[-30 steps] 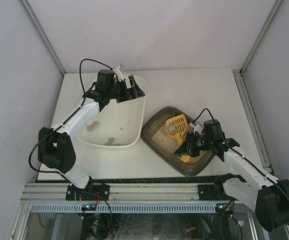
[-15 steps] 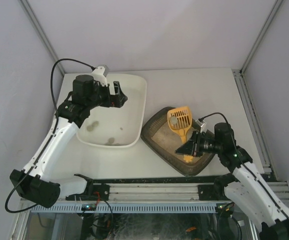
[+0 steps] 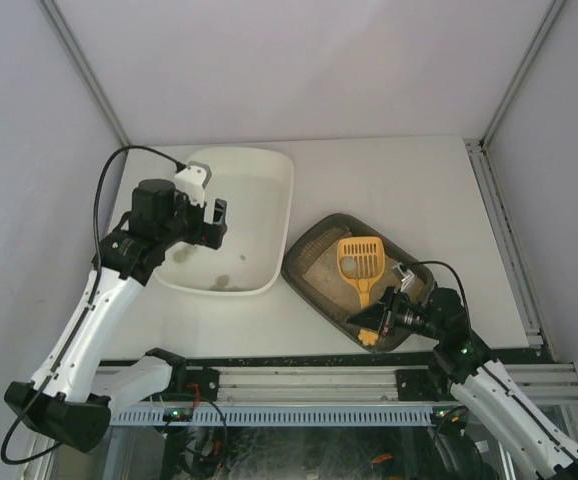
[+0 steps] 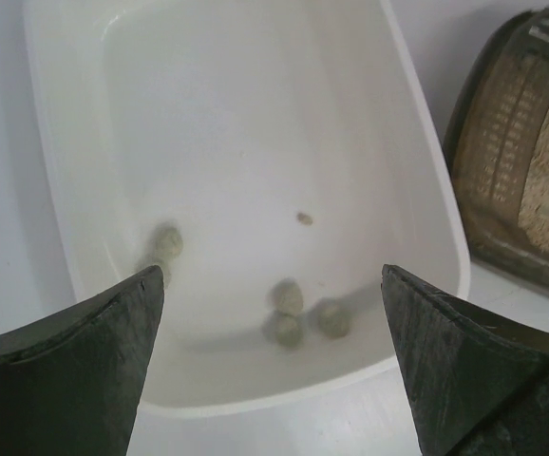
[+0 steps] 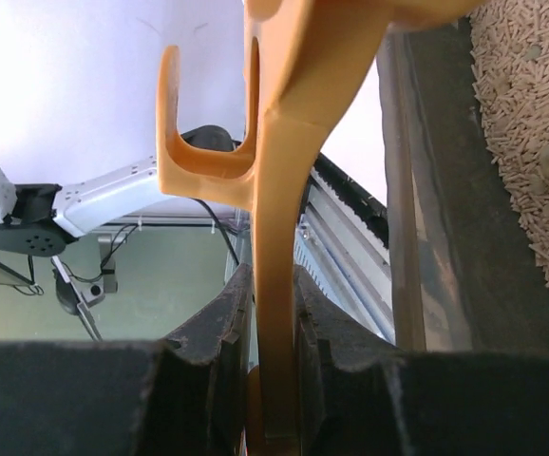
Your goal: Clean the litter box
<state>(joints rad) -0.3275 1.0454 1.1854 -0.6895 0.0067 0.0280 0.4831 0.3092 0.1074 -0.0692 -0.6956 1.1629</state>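
One yellow scoop (image 3: 359, 260) in right hand (image 3: 375, 321)

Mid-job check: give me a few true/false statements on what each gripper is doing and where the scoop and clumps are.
1. The right gripper is shut on the handle of the yellow scoop. True.
2. The left gripper is clamped on the rim of the white tub. False: it hangs open above the tub, gripping nothing.
3. The white tub holds nothing. False: several clumps lie in it.
4. The scoop's head is over the litter box. True.
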